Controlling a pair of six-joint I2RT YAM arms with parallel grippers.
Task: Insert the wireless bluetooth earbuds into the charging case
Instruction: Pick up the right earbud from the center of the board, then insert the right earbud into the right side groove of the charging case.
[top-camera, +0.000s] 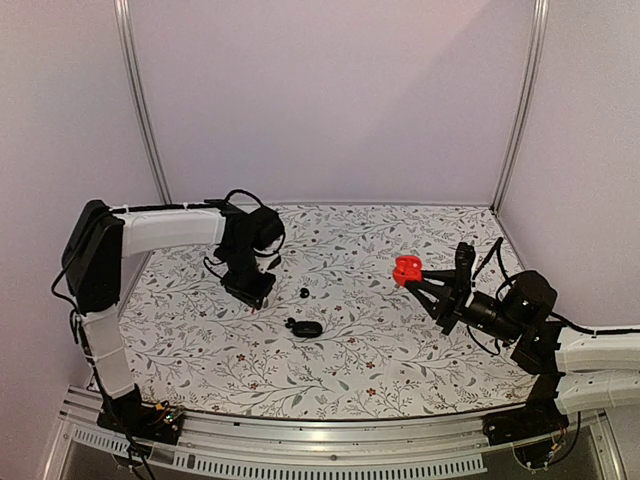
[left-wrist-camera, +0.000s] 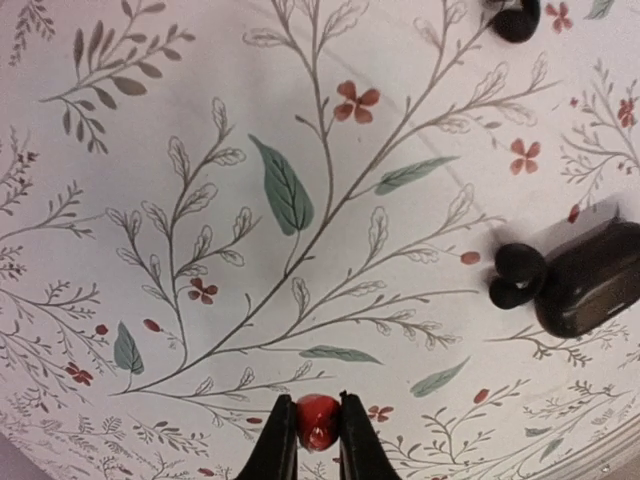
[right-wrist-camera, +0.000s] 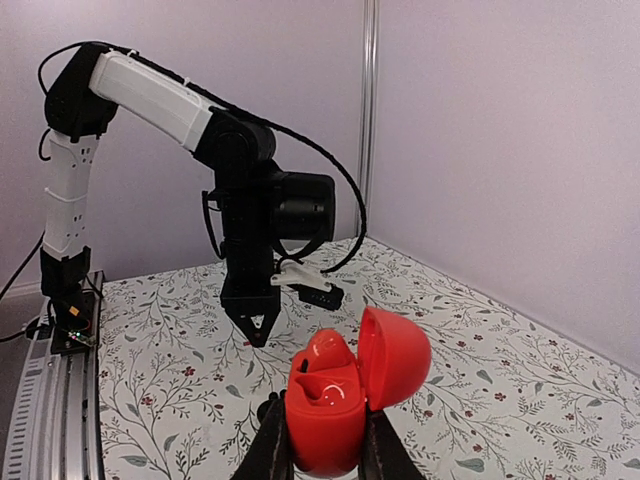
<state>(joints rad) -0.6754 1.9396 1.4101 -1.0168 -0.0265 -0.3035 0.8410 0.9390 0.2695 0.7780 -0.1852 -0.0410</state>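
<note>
My right gripper (right-wrist-camera: 325, 452) is shut on the lower half of a red hinged charging case (right-wrist-camera: 330, 415), held up above the right side of the table (top-camera: 403, 268). Its lid (right-wrist-camera: 397, 355) stands open, and one red earbud (right-wrist-camera: 330, 350) sits in a socket. My left gripper (left-wrist-camera: 318, 432) is shut on a small red earbud (left-wrist-camera: 318, 420), low over the cloth at the middle left (top-camera: 257, 300). A glossy black oval case (left-wrist-camera: 590, 278) lies shut on the cloth with a black earbud (left-wrist-camera: 517, 275) touching its left end. Another black earbud (left-wrist-camera: 515, 18) lies farther off.
The floral cloth (top-camera: 380, 350) covers the table, with white walls at the back and both sides. The black case (top-camera: 307, 328) lies between the two arms near the middle. A metal rail (top-camera: 330, 435) runs along the near edge.
</note>
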